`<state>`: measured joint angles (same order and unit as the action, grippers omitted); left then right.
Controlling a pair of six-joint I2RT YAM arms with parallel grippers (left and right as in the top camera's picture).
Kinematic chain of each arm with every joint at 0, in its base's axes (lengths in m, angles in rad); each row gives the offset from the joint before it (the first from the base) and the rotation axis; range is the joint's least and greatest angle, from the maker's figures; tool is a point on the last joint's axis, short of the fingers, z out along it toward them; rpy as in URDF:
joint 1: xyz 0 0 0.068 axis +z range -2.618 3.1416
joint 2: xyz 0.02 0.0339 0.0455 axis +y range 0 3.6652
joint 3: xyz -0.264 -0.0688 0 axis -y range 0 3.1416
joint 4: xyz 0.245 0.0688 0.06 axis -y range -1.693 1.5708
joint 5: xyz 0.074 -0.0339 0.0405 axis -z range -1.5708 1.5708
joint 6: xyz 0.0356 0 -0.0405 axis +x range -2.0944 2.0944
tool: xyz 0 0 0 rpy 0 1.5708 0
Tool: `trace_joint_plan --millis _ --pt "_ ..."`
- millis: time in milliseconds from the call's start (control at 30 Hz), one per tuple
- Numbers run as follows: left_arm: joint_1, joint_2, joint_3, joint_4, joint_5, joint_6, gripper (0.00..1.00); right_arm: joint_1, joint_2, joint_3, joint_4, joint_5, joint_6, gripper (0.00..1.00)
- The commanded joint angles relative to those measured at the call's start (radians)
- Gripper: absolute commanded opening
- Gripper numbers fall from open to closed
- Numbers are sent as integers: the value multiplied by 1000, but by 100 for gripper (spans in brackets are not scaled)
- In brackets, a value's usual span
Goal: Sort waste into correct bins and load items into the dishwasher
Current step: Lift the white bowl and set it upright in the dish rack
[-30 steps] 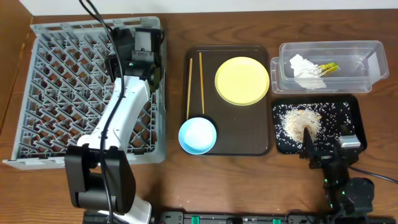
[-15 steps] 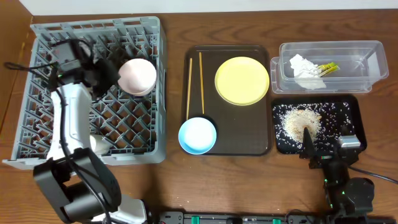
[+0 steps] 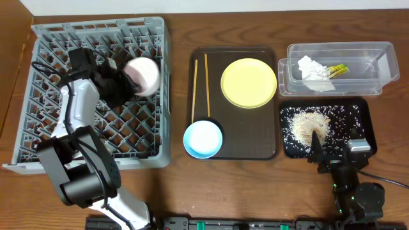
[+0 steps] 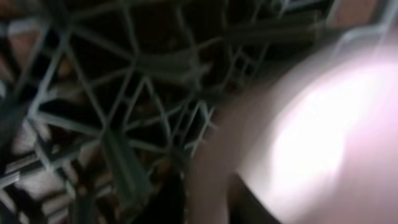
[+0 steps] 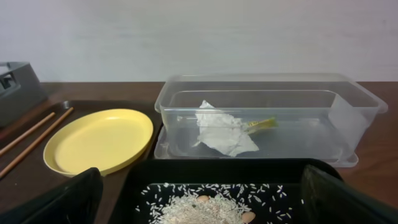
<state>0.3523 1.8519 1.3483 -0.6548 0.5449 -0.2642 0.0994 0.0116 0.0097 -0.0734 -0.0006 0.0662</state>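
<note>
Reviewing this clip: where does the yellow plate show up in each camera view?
Overhead: yellow plate, right of centre, upper half, on the brown tray.
Left wrist: not in it; only blurred dish rack and white bowl.
Right wrist: lower left, beside the clear tub.
Shared landmark: the clear tub holding the tissue, in overhead and right wrist.
</note>
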Motion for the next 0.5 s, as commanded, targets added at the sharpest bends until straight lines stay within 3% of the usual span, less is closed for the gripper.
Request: trace_joint_plan --millis 0,100,200,267,333,467 --pt "10 -13 -3 35 129 7 19 -14 -6 -4 0 0 -12 99" --pt "31 -57 -3 98 264 -6 12 -14 -6 -4 0 0 -12 99" --pt "47 -119 -2 137 236 -44 8 -14 -6 -4 0 0 -12 99" --pt "40 -166 -2 112 39 -43 8 -14 -7 -4 0 0 -12 99" --pt "0 -231 -2 63 -337 -43 8 -14 -6 -4 0 0 -12 99" --pt "-101 -275 -2 55 -743 -19 8 -14 -6 -4 0 0 -12 99"
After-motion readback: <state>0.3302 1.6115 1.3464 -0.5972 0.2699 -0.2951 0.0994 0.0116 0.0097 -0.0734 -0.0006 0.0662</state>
